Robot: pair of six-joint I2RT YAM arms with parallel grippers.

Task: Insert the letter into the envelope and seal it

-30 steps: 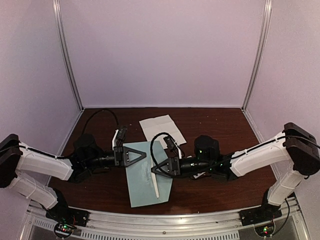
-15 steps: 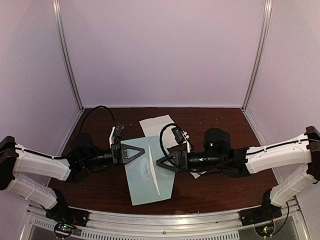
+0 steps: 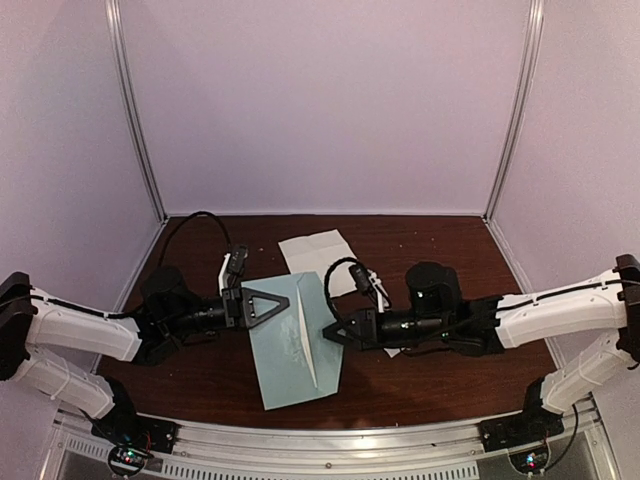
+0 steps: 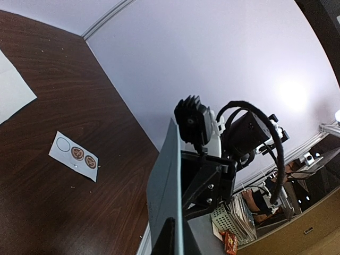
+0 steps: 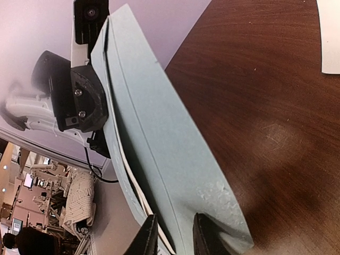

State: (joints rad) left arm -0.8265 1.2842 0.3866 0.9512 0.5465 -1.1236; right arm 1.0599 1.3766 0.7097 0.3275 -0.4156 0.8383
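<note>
The pale teal envelope (image 3: 295, 340) hangs above the table between my two grippers, seen edge-on in the left wrist view (image 4: 167, 180). My left gripper (image 3: 262, 305) is shut on its left edge. My right gripper (image 3: 335, 330) is at the right edge, open, its fingers apart on either side of the near panel (image 5: 175, 159). The white edge of the letter (image 5: 135, 186) shows between the envelope's panels, as a thin white line in the top view (image 3: 308, 345).
A loose white sheet of paper (image 3: 318, 255) lies on the dark wooden table (image 3: 440, 250) behind the envelope. A small white strip with round stickers (image 4: 74, 155) lies on the table under the right arm. Pale walls close the back and sides.
My right gripper was shut on the envelope's right edge and has opened. The envelope has risen and shifted toward the back, and the right arm has drawn back toward its own side.
</note>
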